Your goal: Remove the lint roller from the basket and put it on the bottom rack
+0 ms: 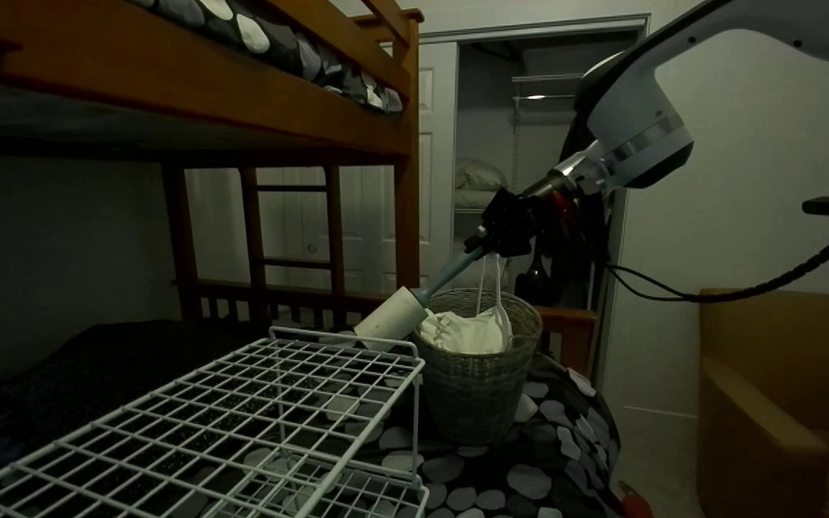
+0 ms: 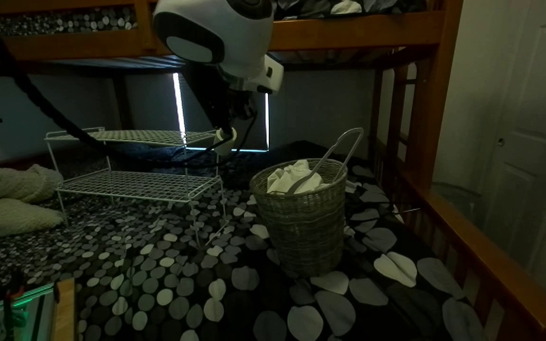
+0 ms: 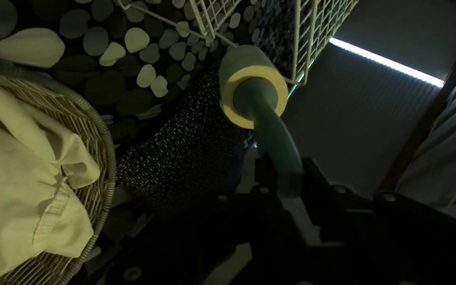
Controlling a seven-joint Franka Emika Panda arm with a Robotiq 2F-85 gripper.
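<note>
The lint roller, with a white head and a blue-grey handle, shows in both exterior views (image 1: 391, 317) (image 2: 225, 141) and in the wrist view (image 3: 244, 63). My gripper (image 1: 479, 244) is shut on the end of its handle, as the wrist view (image 3: 289, 174) shows. The roller is in the air outside the basket (image 1: 479, 396) (image 2: 301, 227), tilted head down, near the end of the upper rack. The basket's rim also shows in the wrist view (image 3: 108, 158). The bottom rack (image 2: 126, 183) is the lower white wire tier, partly hidden under the upper tier in an exterior view (image 1: 378, 483).
The upper wire rack (image 1: 242, 403) (image 2: 140, 137) stands above the bottom rack. White cloth (image 1: 465, 331) and a looped strap (image 2: 351, 132) are in the basket. A wooden bunk frame (image 1: 278, 93) hangs overhead. A black cable (image 2: 40, 104) and a pale blanket (image 2: 12, 203) are nearby.
</note>
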